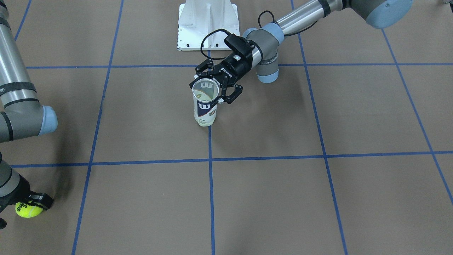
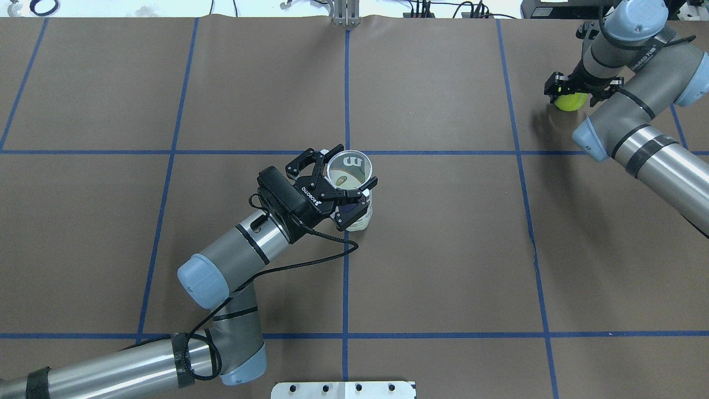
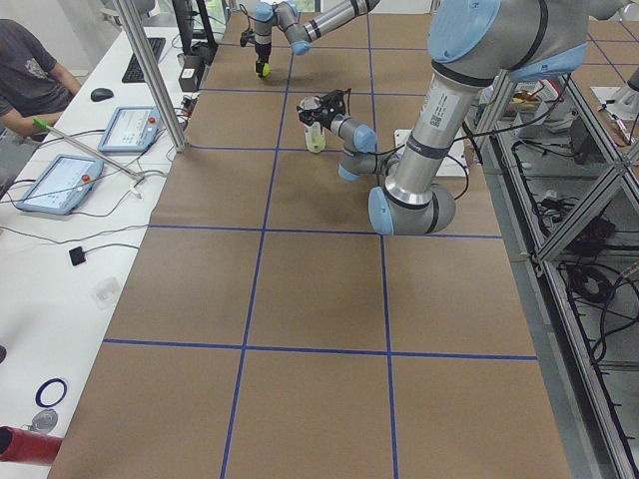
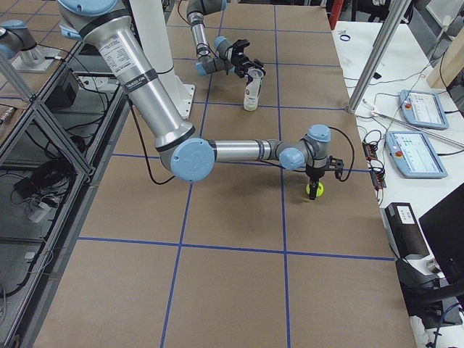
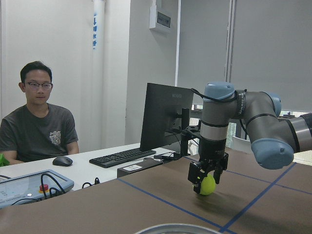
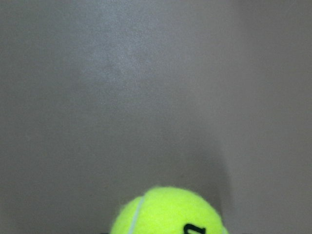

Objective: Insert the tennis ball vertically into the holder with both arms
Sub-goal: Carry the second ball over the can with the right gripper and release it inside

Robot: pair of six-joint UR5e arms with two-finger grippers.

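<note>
**Front-facing view.** Your tennis-ball can stands upright just toward 12 o'clock from the middle of the table, its mouth open. The left gripper reaches in from 1 o'clock. Its fingers sit on either side of the can's upper part and seem pressed against it. Down at 8 o'clock, the right gripper has its fingers open around a yellow tennis ball, well apart from the can.

**Overhead view.** The can is at the centre and the ball is out at 2 o'clock. You look straight down the mouth. A pale yellowish shape lies at the bottom, perhaps a ball already inside, but I cannot tell.

**Left side view.** Both are small here. The can is upright, and the far arm points straight down onto the ball at 11 o'clock.

**Right side view.** The ball's shadow sits right beneath it. I cannot tell whether the ball rests on the table or is barely off it.

**Left wrist view.** You see the right gripper side-on, its fingers open at the ball's sides. The can's rim shows at 6 o'clock.

**Right wrist view.** Only the ball's top shows at 6 o'clock, with table beyond it. The fingers are out of sight.

By my reading, you have the can steadied but the ball not yet gripped, so only the can's grasp is done. The ball has yet to be lifted, carried across to the centre, lined up over the mouth, lowered straight in and released.
</note>
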